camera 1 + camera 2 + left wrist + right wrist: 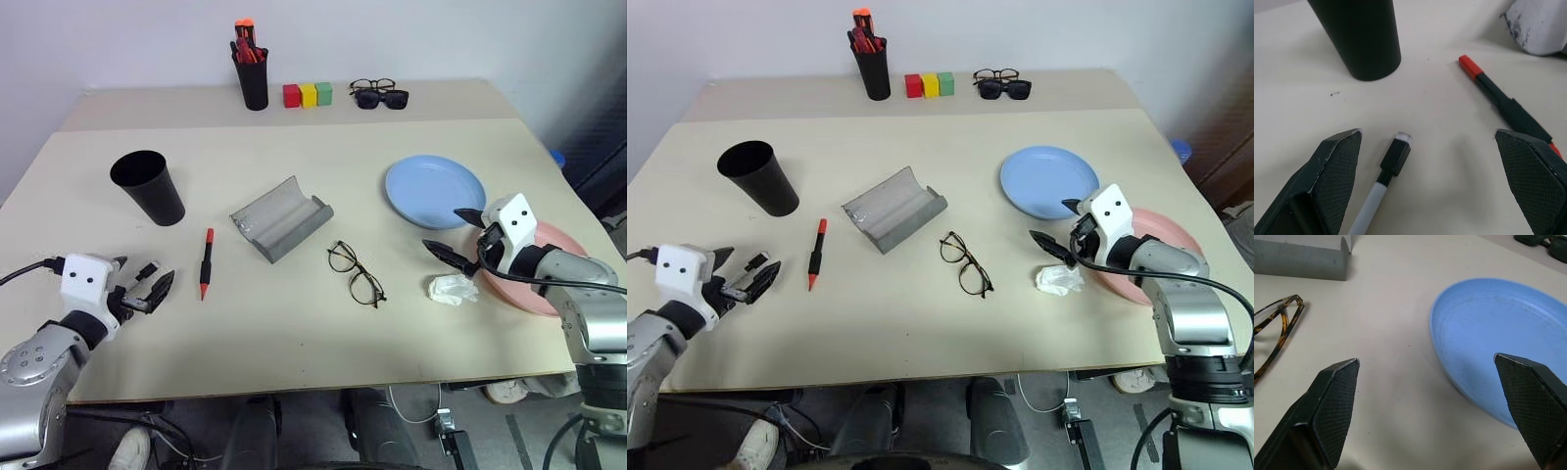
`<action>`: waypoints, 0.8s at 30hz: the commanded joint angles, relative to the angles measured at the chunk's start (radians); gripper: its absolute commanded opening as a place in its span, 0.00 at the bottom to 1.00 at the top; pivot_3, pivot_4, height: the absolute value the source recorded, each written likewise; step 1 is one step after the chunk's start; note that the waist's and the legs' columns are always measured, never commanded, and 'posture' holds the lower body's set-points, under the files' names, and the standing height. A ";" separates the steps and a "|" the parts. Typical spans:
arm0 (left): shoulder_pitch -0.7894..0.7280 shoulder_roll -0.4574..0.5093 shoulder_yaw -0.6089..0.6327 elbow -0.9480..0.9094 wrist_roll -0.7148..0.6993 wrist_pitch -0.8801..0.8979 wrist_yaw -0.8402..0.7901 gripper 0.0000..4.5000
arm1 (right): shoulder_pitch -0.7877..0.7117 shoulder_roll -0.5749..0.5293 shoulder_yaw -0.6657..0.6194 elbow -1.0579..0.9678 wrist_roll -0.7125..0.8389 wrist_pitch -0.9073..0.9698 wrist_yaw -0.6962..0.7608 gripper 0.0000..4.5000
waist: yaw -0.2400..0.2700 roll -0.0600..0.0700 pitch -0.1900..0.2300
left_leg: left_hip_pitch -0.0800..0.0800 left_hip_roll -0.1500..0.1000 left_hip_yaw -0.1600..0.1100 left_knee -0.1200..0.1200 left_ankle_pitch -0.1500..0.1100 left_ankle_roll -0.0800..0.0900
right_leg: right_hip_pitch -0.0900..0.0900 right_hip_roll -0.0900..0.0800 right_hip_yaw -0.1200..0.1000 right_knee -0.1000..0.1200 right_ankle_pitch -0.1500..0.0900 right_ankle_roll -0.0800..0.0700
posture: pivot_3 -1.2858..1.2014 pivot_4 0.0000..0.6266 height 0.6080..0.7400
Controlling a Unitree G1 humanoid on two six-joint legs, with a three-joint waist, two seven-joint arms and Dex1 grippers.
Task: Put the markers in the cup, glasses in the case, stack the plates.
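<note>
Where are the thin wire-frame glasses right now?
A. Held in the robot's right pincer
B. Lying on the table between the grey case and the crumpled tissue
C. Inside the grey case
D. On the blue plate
B: the glasses lie flat on the bare table, in front of the open grey case, with the crumpled tissue off to their other side, and nothing is holding them.
</note>
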 commanded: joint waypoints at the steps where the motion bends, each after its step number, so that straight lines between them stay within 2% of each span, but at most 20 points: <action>1: 0.000 0.009 0.028 -0.028 0.002 -0.004 0.006 0.99 | -0.018 0.003 -0.013 -0.011 0.008 -0.019 -0.004 1.00 | 0.000 0.000 0.000 | 0.000 0.000 0.000 0.000 0.000 0.000 | 0.000 0.000 0.000 0.000 0.000 0.000 | 0.52 0.24 1.00; 7: -0.036 0.031 0.013 -0.030 0.026 0.075 0.061 0.99 | -0.059 0.067 0.072 -0.061 0.011 -0.012 0.003 1.00 | -0.002 0.000 0.000 | 0.001 0.000 0.000 0.000 0.000 0.000 | 0.000 0.000 0.000 0.001 0.000 0.000 | 0.52 0.24 1.00; 12: -0.124 0.122 -0.014 0.001 0.007 0.269 0.055 0.99 | -0.082 0.130 0.241 -0.210 -0.005 0.013 0.024 1.00 | -0.002 0.000 0.000 | 0.000 0.000 0.000 0.000 0.000 0.000 | 0.000 0.001 0.000 0.001 0.000 0.000 | 0.52 0.24 1.00; 15: -0.201 0.182 -0.067 0.046 0.008 0.400 0.043 0.99 | -0.114 0.206 0.342 -0.271 -0.020 0.038 -0.006 1.00 | -0.002 0.000 0.000 | 0.000 0.000 -0.001 0.000 0.000 0.000 | 0.000 0.001 0.000 0.002 0.000 0.000 | 0.52 0.24 1.00; 20: -0.291 0.222 -0.123 0.114 -0.033 0.581 0.001 0.99 | -0.146 0.280 0.415 -0.308 -0.046 0.073 -0.055 1.00 | 0.000 -0.001 0.000 | 0.000 0.000 -0.001 0.000 0.000 0.000 | -0.001 0.000 0.000 0.002 0.000 0.001 | 0.52 0.24 1.00; 23: -0.321 0.229 -0.140 0.146 -0.022 0.599 -0.001 0.81 | -0.159 0.307 0.426 -0.337 -0.037 0.102 -0.073 1.00 | 0.000 -0.001 0.000 | 0.000 0.000 -0.002 0.000 0.000 0.000 | -0.001 0.001 -0.001 0.002 0.000 0.001 | 0.52 0.24 1.00; 24: -0.323 0.230 -0.141 0.154 -0.019 0.597 -0.003 0.69 | -0.158 0.312 0.429 -0.344 -0.037 0.108 -0.078 1.00 | 0.000 -0.001 0.000 | 0.000 0.000 -0.002 0.000 0.000 0.000 | -0.001 0.001 -0.001 0.002 0.000 0.001 | 0.52 0.24 1.00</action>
